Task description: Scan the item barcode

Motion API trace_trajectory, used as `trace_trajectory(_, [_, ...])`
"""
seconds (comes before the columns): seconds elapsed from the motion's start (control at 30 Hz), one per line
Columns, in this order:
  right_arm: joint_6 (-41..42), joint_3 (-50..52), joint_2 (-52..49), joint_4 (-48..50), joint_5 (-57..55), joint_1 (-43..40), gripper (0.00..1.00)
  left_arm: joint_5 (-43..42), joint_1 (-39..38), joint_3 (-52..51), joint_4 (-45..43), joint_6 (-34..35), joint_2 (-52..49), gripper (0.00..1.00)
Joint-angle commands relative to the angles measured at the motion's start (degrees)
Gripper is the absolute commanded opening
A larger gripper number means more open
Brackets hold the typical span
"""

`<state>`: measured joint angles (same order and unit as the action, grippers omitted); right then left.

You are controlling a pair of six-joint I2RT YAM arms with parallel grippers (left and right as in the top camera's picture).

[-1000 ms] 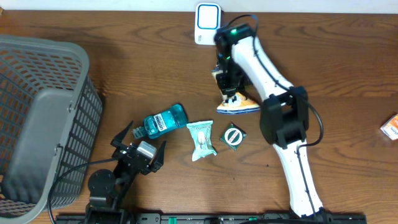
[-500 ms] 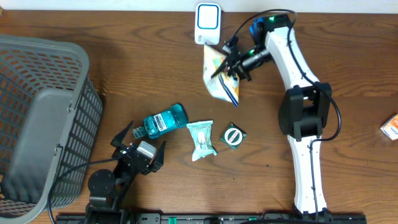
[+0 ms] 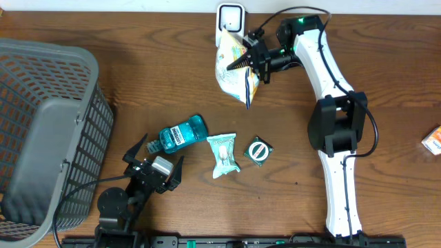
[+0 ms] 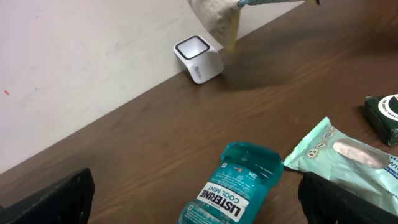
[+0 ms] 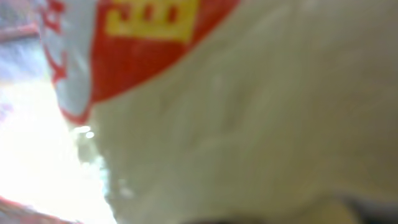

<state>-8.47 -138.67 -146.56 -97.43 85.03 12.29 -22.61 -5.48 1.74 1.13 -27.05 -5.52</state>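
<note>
My right gripper point(image 3: 249, 60) is shut on a pale yellow and white snack bag point(image 3: 233, 69), holding it off the table just below and in front of the white barcode scanner point(image 3: 229, 15). The bag hangs tilted, its lower corner pointing down. It fills the right wrist view point(image 5: 249, 124), blurred, with a red and yellow print at the top. In the left wrist view the bag point(image 4: 217, 15) hangs above the scanner point(image 4: 199, 58). My left gripper point(image 3: 160, 150) stands open near the front edge, beside a teal Listerine bottle point(image 3: 182, 133).
A grey mesh basket point(image 3: 41, 131) stands at the left. A mint-green packet point(image 3: 224, 155) and a dark green box point(image 3: 259, 151) lie next to the bottle. An orange box point(image 3: 433, 140) sits at the right edge.
The right arm lifted the snack bag from the table's middle and carried it up and left to the scanner. The left arm has not moved.
</note>
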Motion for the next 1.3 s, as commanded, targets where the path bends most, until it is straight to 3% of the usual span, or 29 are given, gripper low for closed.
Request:
trace_trajectory(0.0, [-11.8, -1.0, 8.3, 0.1, 2.3, 0.3, 0.01, -1.2, -0.2, -1.5, 1.1, -0.3, 0.0, 0.98])
trace_trajectory(0.2, [-21.4, 7.1, 16.7, 0.1, -4.0, 0.3, 0.01, -1.2, -0.2, -1.5, 1.2, -0.3, 0.0, 0.98])
trace_trajectory(0.4, [-42.7, 35.3, 27.3, 0.1, 0.9, 0.1, 0.01, -1.2, -0.2, -1.5, 1.1, -0.3, 0.0, 0.98])
trace_trajectory(0.57, [-54.4, 53.3, 30.4, -0.1, 4.5, 0.0, 0.01, -1.2, -0.2, -1.5, 1.2, -0.3, 0.0, 0.98])
trace_trajectory(0.7, [-55.3, 58.1, 30.4, -0.1, 4.5, 0.0, 0.01, -1.2, -0.2, -1.5, 1.2, -0.3, 0.0, 0.98])
trace_trajectory(0.97, [-54.9, 58.4, 31.9, -0.1, 4.5, 1.0, 0.01, -1.2, -0.2, -1.5, 1.2, -0.3, 0.0, 0.98])
trace_trajectory(1.27, [-70.1, 58.4, 32.5, -0.1, 0.9, 3.0, 0.01, -1.2, -0.2, -1.5, 1.2, -0.3, 0.0, 0.98])
